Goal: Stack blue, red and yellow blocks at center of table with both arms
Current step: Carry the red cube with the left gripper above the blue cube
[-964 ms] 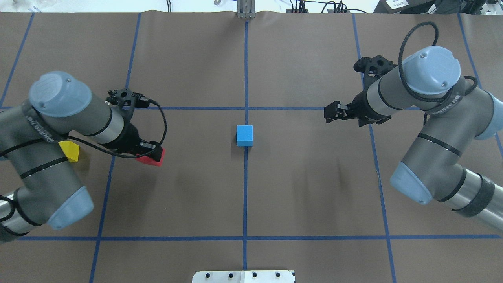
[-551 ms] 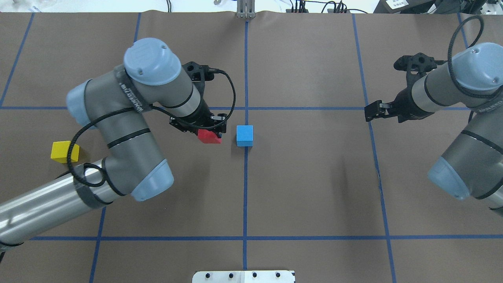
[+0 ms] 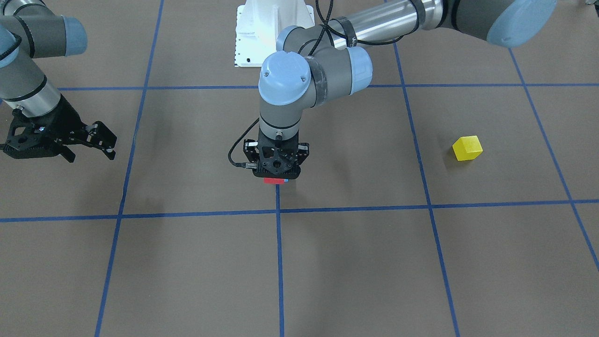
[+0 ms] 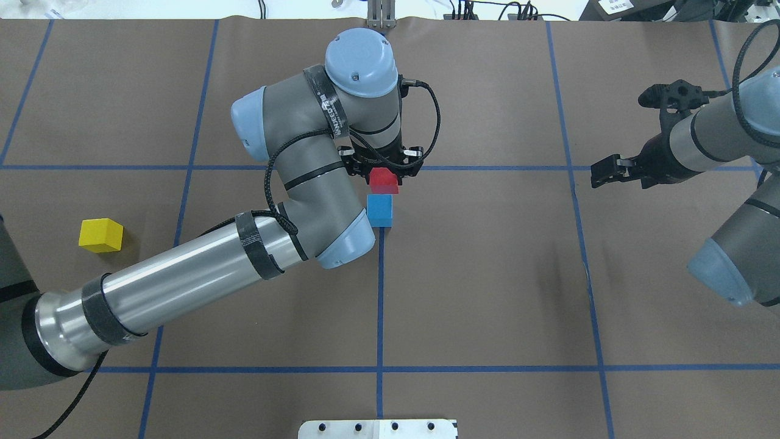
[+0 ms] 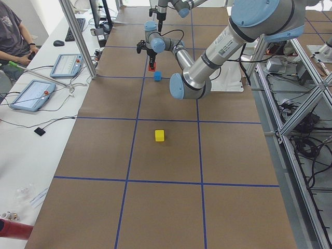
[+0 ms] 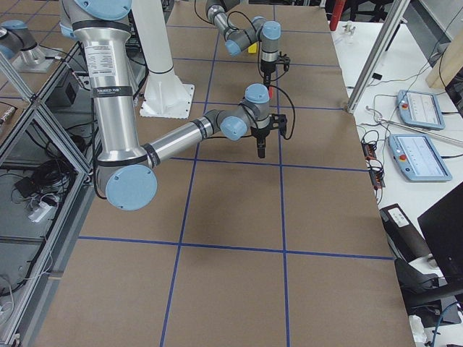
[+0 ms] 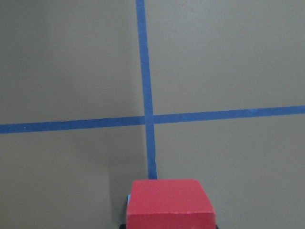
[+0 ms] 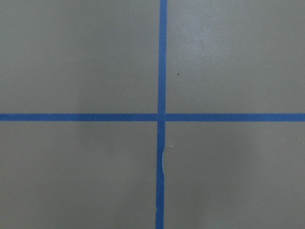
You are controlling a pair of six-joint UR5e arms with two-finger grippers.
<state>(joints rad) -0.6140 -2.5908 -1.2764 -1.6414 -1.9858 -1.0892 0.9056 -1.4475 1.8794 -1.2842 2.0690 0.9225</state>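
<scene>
Clamping red block point(image 4: 383, 182) in left gripper point(image 4: 383, 175) over center blue block point(image 4: 379, 210), with right gripper point(image 4: 601, 174) spread wide at right.

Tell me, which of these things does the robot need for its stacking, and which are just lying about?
Part of the job: red block, held in the left gripper over the blue block; yellow block, off by itself; right gripper, open and empty.
Just lying about: two control tablets and a mouse on the side bench.
</scene>
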